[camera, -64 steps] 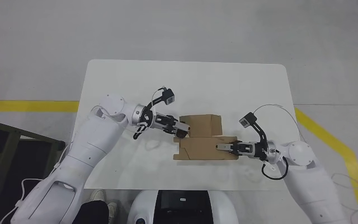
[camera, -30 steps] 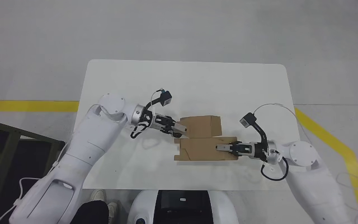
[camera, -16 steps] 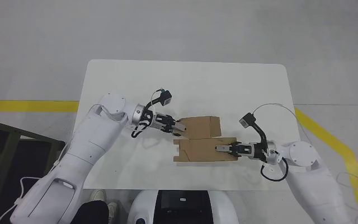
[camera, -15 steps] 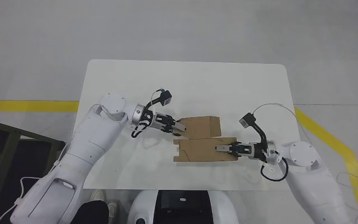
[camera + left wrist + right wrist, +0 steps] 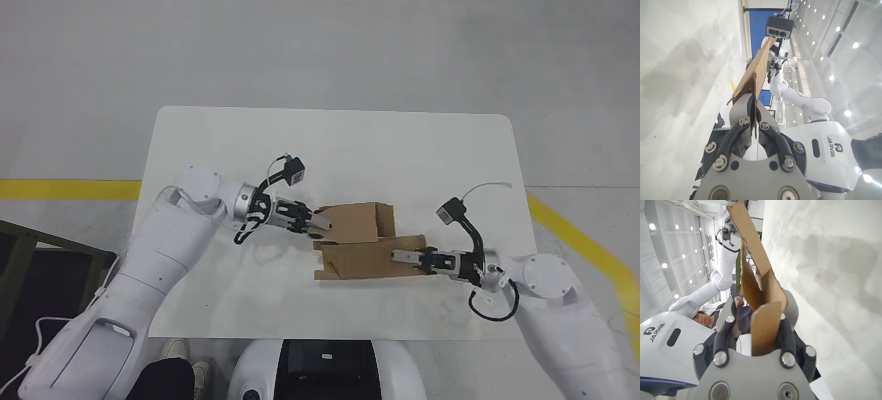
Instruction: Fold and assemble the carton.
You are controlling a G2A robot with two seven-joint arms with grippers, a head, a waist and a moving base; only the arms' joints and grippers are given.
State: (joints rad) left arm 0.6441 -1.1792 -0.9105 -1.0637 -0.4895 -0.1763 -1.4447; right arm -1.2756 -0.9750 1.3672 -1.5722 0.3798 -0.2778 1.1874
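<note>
Carton (image 5: 360, 225) edge in left pincer (image 5: 318, 224)

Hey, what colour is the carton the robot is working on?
Plain brown cardboard with no pattern. The carton shows best in the top view.

A white table (image 5: 420, 150) — one brown carton (image 5: 365, 258) over its middle, nearer the robot's edge.
</note>
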